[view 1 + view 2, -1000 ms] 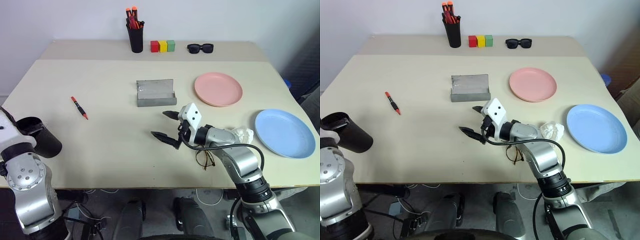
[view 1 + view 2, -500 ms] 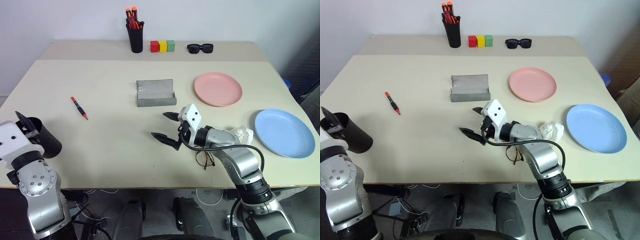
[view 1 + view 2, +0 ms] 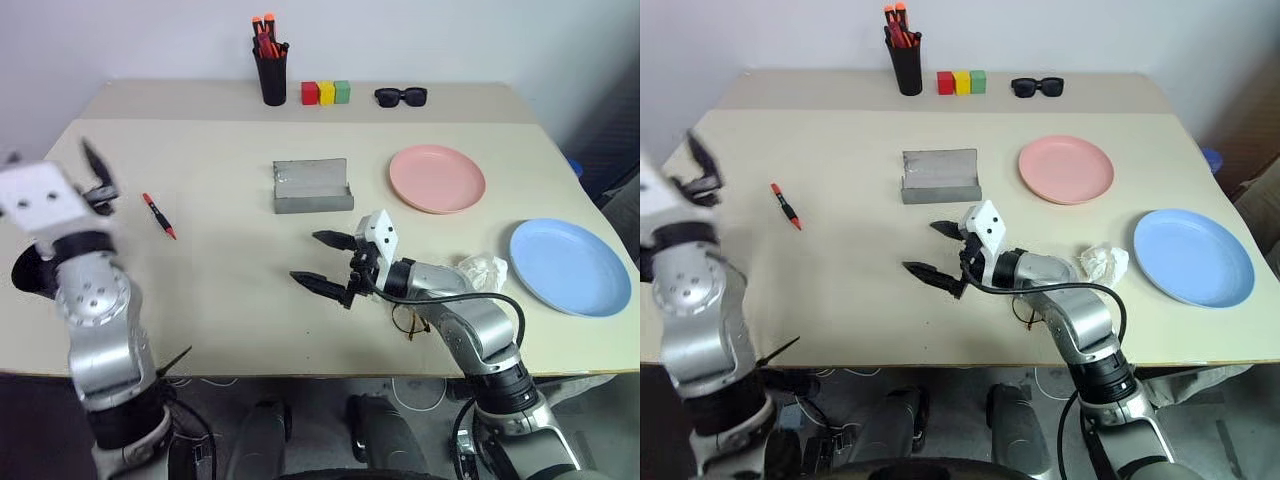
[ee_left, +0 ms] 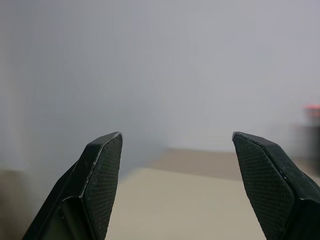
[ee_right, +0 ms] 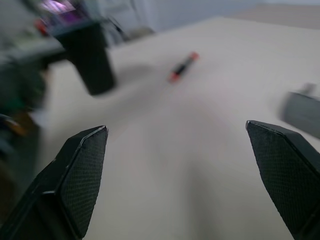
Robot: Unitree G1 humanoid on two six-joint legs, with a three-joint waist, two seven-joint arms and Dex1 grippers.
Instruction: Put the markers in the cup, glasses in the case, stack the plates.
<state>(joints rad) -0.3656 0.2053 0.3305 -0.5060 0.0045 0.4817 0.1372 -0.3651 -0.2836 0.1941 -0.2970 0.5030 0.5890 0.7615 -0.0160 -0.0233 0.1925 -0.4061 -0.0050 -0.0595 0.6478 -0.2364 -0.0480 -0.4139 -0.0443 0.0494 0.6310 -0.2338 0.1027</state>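
Your left gripper (image 3: pixel 92 172) is hovering open near the red-ended marker (image 3: pixel 158 215), its blurred arm probably hiding most of the cup (image 5: pixel 86 56), while your right gripper (image 3: pixel 322 262) is gaping beside the glasses (image 3: pixel 412 321).

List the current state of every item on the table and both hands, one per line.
left hand: open, empty, raised
right hand: open, empty
cup: upright on table
marker: lying loose
case: open, empty
glasses: beside right arm, outside case
pink plate: unstacked
blue plate: unstacked
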